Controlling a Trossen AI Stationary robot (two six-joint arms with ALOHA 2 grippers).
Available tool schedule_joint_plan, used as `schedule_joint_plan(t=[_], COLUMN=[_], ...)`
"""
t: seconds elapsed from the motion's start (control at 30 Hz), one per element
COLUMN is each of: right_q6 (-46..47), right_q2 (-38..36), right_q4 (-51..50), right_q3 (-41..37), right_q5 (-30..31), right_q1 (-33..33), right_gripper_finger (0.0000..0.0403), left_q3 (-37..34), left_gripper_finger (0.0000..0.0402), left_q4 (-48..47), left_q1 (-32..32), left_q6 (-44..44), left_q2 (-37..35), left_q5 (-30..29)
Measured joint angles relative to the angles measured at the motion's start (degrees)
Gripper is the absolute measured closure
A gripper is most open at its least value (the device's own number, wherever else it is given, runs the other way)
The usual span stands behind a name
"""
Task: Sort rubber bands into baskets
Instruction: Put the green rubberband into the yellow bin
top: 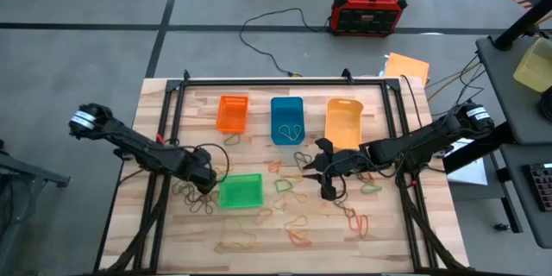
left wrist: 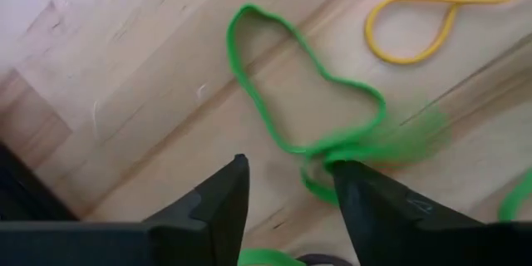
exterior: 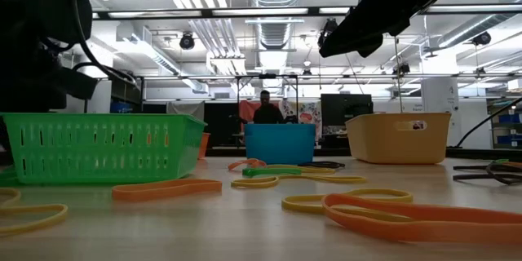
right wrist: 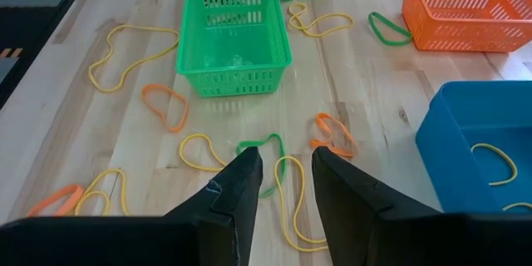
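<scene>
- Table (top: 138,224): bands scattered over its near half.
- Baskets: orange (top: 232,113), blue (top: 286,119) and yellow (top: 343,122) in a far row, green basket (top: 240,191) nearer.
- Left gripper (left wrist: 287,184) beside green basket, fingers parted over a green band (left wrist: 287,91), nothing held.
- Right gripper (right wrist: 284,174) near yellow basket, part open, empty.
</scene>
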Motion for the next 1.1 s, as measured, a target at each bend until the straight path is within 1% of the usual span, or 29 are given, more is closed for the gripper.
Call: schedule_joint_plan(t=[0.13,0.37,0.4,0.53,0.73,0.93,1.1], right_q6=[0.00,0.00,0.00,0.00,0.00,0.00,0.00], right_q2=[0.00,0.00,0.00,0.00,0.00,0.00,0.00], right_q4=[0.00,0.00,-0.02,-0.02,-0.02,-0.02,-0.02], right_q3=[0.00,0.00,0.00,0.00,0.00,0.00,0.00], right_q5=[0.00,0.00,0.00,0.00,-0.02,0.00,0.00], right_q1=[0.00,0.00,0.00,0.00,0.00,0.00,0.00], right_gripper_finger=[0.0292,0.0296,0.0298,0.0301,0.0294,0.0292,0.0298], left_q3=[0.00,0.07,0.05,0.59,4.88,7.80,10.26], left_gripper_finger=[0.0282,0.0386,0.0394,0.0399,0.0401,0.0401,0.0401], left_q4=[0.23,0.99,0.92,-1.08,-7.13,-7.51,-8.01], left_q1=[-0.08,-0.09,-0.09,-0.52,-2.27,-3.38,-4.02], left_q6=[0.60,2.32,2.43,3.96,6.32,9.70,12.37], left_q2=[1.06,1.92,1.93,1.53,-1.17,-4.79,-8.09], left_q5=[0.40,1.04,1.04,1.00,-0.90,-1.48,-4.82])
